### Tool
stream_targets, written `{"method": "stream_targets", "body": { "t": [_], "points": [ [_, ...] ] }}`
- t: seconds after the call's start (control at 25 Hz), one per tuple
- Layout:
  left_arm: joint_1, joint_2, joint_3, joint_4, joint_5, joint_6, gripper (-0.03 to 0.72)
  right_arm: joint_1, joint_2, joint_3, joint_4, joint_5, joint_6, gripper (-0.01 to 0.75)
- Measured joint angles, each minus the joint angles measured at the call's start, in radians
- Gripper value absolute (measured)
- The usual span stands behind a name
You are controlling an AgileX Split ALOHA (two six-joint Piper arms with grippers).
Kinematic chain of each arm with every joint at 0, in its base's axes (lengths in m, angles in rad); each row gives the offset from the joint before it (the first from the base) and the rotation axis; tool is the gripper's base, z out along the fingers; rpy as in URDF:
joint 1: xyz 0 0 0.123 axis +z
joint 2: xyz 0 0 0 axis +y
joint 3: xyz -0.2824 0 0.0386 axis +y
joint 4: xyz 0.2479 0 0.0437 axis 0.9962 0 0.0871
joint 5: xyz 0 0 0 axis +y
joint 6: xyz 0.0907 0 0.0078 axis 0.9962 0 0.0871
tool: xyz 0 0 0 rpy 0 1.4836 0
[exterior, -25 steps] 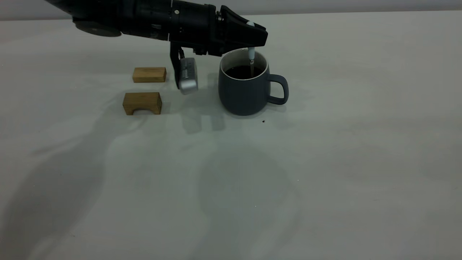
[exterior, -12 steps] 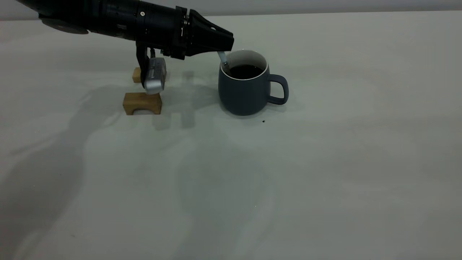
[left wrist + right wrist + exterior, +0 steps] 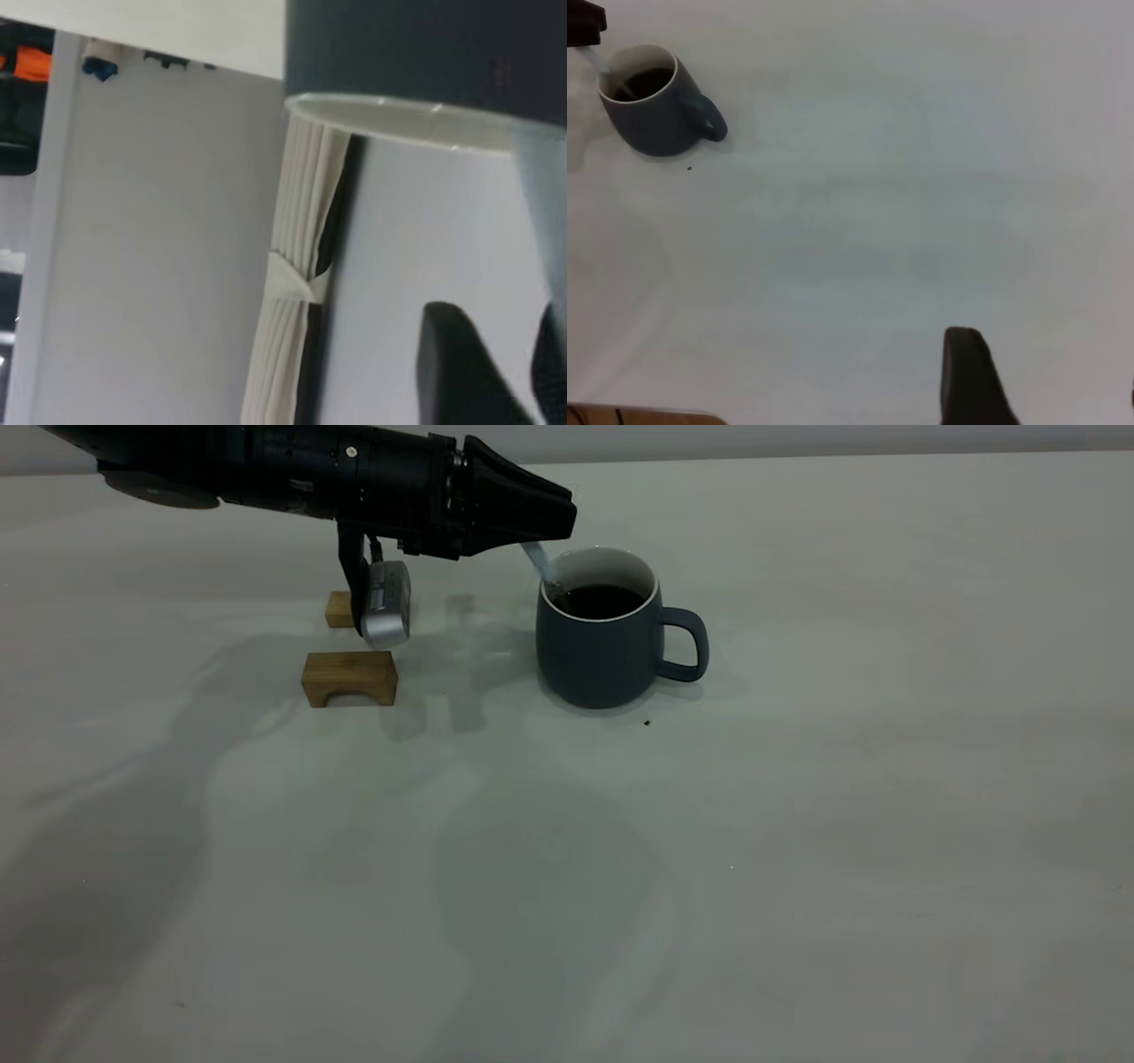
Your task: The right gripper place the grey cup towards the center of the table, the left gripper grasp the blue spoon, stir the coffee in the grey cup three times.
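The grey cup [image 3: 598, 646] stands mid-table, handle pointing right, with dark coffee [image 3: 602, 600] inside. My left gripper [image 3: 565, 518] reaches in from the left above the cup's left rim, opening on the blue spoon [image 3: 538, 562]. The spoon slants down and its lower end dips into the coffee at the left wall. In the left wrist view the cup [image 3: 399, 44] fills the near field and the pale spoon handle [image 3: 540, 221] runs between my fingers [image 3: 461, 372]. The right gripper [image 3: 1050, 390] hangs open far from the cup [image 3: 651, 119], outside the exterior view.
Two small wooden blocks lie left of the cup: an arched one [image 3: 350, 677] in front and a flat one [image 3: 337, 609] behind it, partly hidden by the left wrist's silver-grey block [image 3: 385, 607]. A tiny dark speck [image 3: 647, 723] marks the table [image 3: 797, 824].
The left gripper has swung left from above the cup's middle to its left rim. The spoon went from upright in the coffee to slanted against the left wall.
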Motion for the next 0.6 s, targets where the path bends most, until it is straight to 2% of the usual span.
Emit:
{"method": "stream_targets", "body": {
  "t": [0.2,0.48,0.6],
  "points": [
    [0.0,0.0,0.0,-0.001,0.073,0.0,0.463,0.0,0.0,0.0,0.0,0.0,0.0,0.47],
    [0.023,-0.103,0.0,0.035,0.101,0.092,0.492,0.0,0.0,0.0,0.0,0.0,0.0,0.47],
    [0.045,-0.198,0.0,0.126,0.111,0.15,0.492,0.0,0.0,0.0,0.0,0.0,0.0,0.47]
  ]
}}
